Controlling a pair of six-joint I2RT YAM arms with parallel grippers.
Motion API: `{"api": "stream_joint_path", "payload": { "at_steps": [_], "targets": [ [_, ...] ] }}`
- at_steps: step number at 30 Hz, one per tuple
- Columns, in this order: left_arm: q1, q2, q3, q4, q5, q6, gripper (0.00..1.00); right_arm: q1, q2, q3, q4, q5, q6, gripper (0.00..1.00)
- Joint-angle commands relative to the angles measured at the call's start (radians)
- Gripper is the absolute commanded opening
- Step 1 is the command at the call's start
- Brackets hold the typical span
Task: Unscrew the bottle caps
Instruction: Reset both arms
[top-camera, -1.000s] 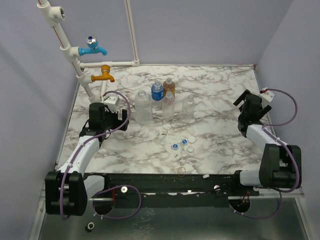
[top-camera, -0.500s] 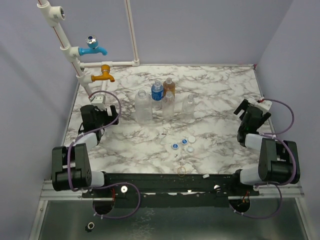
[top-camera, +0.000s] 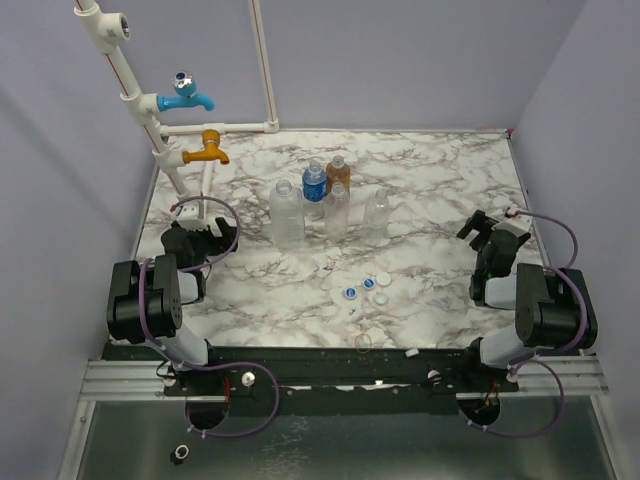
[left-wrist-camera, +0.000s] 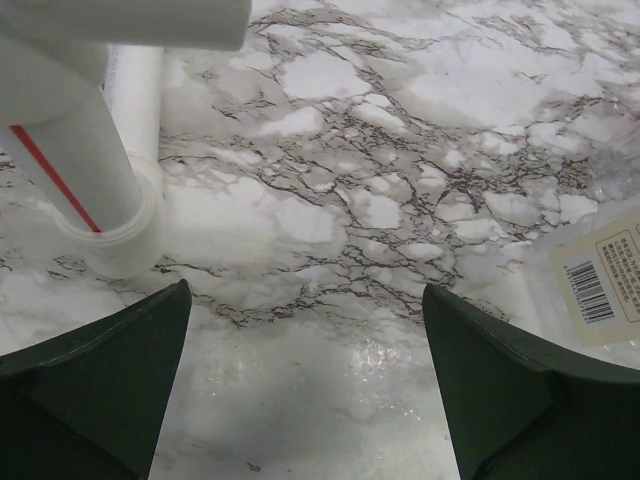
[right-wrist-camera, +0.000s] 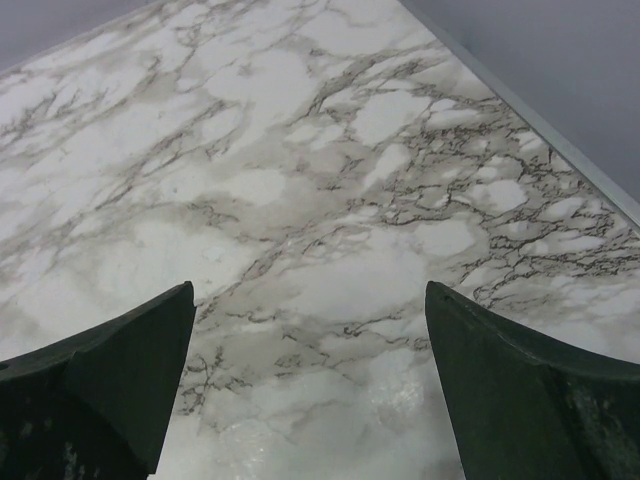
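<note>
The marbled worktop (top-camera: 440, 180) carries a white pipe frame (top-camera: 128, 75) with a blue tap (top-camera: 185, 98) and an orange tap (top-camera: 205, 152) at its far left corner. The left arm (top-camera: 150, 300) sits folded by the left edge, the right arm (top-camera: 540, 310) by the right edge. The bottles (top-camera: 287, 215) stand clustered mid-worktop, toward the far edge. The left pincer (left-wrist-camera: 305, 290) and right pincer (right-wrist-camera: 309, 287) are both released, jaws spread over bare marble, grasping nothing. The bottle caps (top-camera: 368, 284) lie loose between the bottles and the near edge, and a thin yellowish ring (top-camera: 363, 342) lies beside that edge.
</note>
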Motion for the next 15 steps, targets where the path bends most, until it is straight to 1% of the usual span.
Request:
{"api": "stream_joint_path", "payload": {
  "at_steps": [1,2,4,5,6,7,8,9,10,11,12,13,14,15],
  "targets": [
    [-0.019,0.025,-0.039,0.204,0.019,-0.011,0.99,-0.002,0.030,-0.032,0.137,-0.092,-0.043,1.00],
    [-0.021,0.025,-0.040,0.207,0.010,-0.011,0.99,-0.002,0.041,-0.042,0.172,-0.105,-0.050,1.00],
    [-0.029,0.027,-0.039,0.207,-0.009,-0.008,0.99,0.000,0.052,-0.061,0.210,-0.182,-0.085,1.00],
    [-0.036,0.029,-0.039,0.205,-0.028,-0.004,0.99,0.003,0.084,-0.077,0.245,-0.202,-0.090,1.00],
    [-0.043,0.030,-0.041,0.206,-0.044,-0.002,0.99,0.015,0.160,-0.123,0.439,-0.184,-0.116,1.00],
    [-0.050,0.027,-0.049,0.212,-0.071,-0.001,0.99,0.032,0.148,-0.139,0.472,-0.147,-0.122,1.00],
    [-0.060,0.029,-0.069,0.232,-0.103,0.005,0.99,0.035,0.097,-0.119,0.332,-0.146,-0.103,1.00],
    [-0.065,0.081,-0.117,0.371,-0.108,0.008,0.98,0.033,0.102,-0.080,0.286,-0.140,-0.084,1.00],
    [-0.069,0.133,-0.150,0.540,-0.108,-0.004,0.99,0.033,0.146,-0.051,0.302,-0.127,-0.104,1.00],
    [-0.075,0.102,-0.151,0.484,-0.118,0.010,0.99,0.036,0.141,-0.056,0.300,-0.132,-0.109,1.00],
    [-0.082,0.064,-0.130,0.371,-0.133,0.026,0.99,0.036,0.117,-0.051,0.248,-0.132,-0.091,1.00],
    [-0.088,0.075,-0.104,0.348,-0.140,0.022,0.99,0.036,0.114,-0.049,0.236,-0.133,-0.092,1.00],
    [-0.087,0.098,-0.077,0.335,-0.143,0.008,0.99,0.036,0.129,-0.052,0.274,-0.133,-0.095,1.00],
    [-0.087,0.088,-0.032,0.241,-0.141,0.014,0.99,0.036,0.143,-0.061,0.321,-0.133,-0.114,1.00]
  ]
}}
